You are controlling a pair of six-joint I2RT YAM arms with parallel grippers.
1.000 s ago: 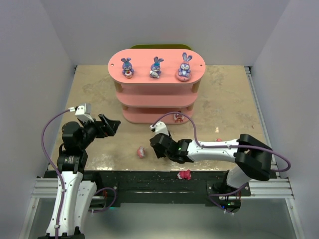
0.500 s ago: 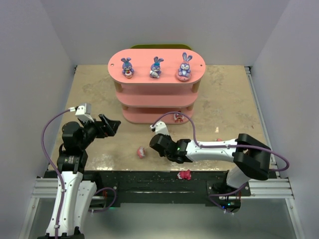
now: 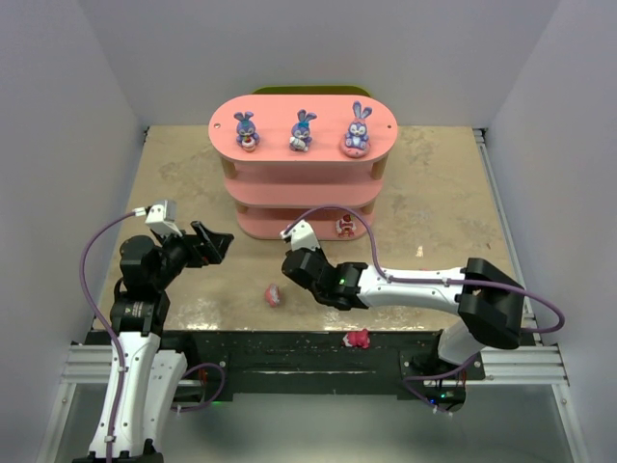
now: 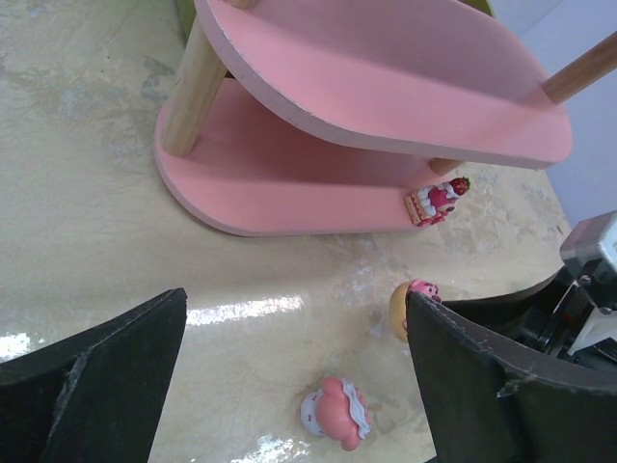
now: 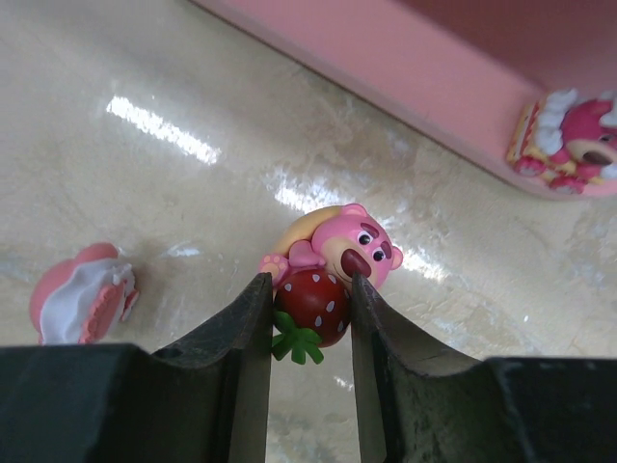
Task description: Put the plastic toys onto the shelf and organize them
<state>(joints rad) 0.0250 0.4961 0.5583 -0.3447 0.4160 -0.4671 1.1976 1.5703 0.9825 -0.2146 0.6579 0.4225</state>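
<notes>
Three bunnies (image 3: 302, 131) stand in a row on the top board of the shelf (image 3: 275, 114). Near its bottom board the right gripper (image 5: 308, 294) pinches a bear (image 5: 352, 246) by its strawberry, while the left gripper (image 4: 294, 304) hangs wide open off to the left

A beige counter (image 3: 434, 193) with a mottled, marble-like pattern lies inside a white enclosure. Its surface is glossy and shows bright streaks of reflected light in both wrist views. A plain left wall (image 3: 58, 145), back wall (image 3: 318, 39) and right wall (image 3: 569, 116) stand around it. A yellow-green edge (image 3: 304, 90), mostly hidden, shows near the back wall. A metal rail (image 3: 489, 183) runs along the counter's right side. A black strip (image 3: 289, 347) and aluminium framing (image 3: 87, 365) line the near edge.
</notes>
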